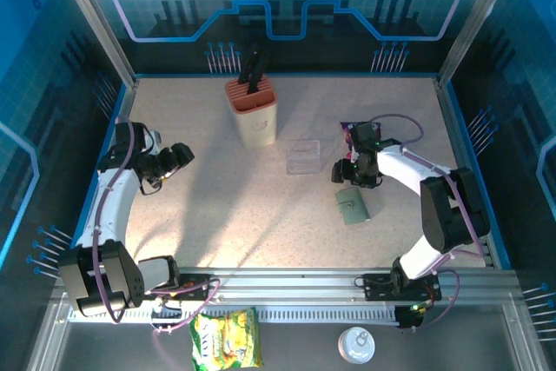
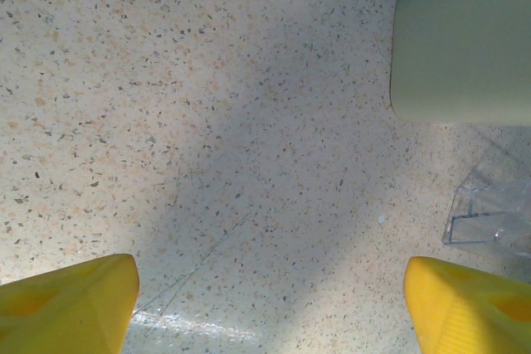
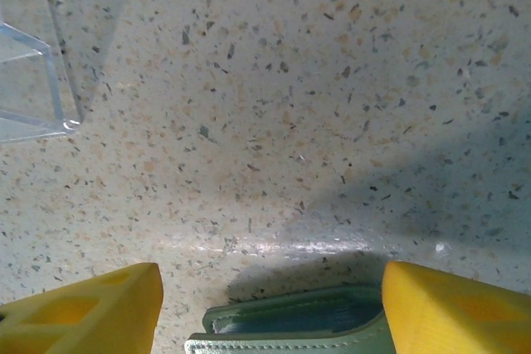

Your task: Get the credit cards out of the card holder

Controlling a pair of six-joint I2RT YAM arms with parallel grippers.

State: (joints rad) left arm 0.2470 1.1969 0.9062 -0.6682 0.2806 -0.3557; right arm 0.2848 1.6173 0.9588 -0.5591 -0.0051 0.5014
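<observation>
Step in hand, as I read it: getting a first hold on the card holder [image 1: 352, 206]; no cards out on the table [image 1: 217, 215], so the task looks barely begun. The cards can't be made out, prob. inside the holder, which looks folded shut.

Right claw [image 3: 272, 278] is wide, gripping nothing. The holder lies flat on the table; its edge shows betw. the two yellow fingers [image 3: 448, 312] at the bottom of the wrist view, closer to the right-hand one, poss. touching it, can't tell. From above, the holder sits just on the base side of the claw; clear stand [image 3: 33, 64] is near, off to one side.

Left claw [image 2: 270, 288] is also wide and empty, well apart from the holder, over bare table near a cream pot [image 2: 465, 39].

Next move prob. calls for the right claw to lower & close over the holder's edge to lift or pin it; then the flap needs opening so a card edge is reachable. It's a thin flat thing on a hard top, so the tips must get under w/o shoving it away; left claw likely needed as 2nd hand.
</observation>
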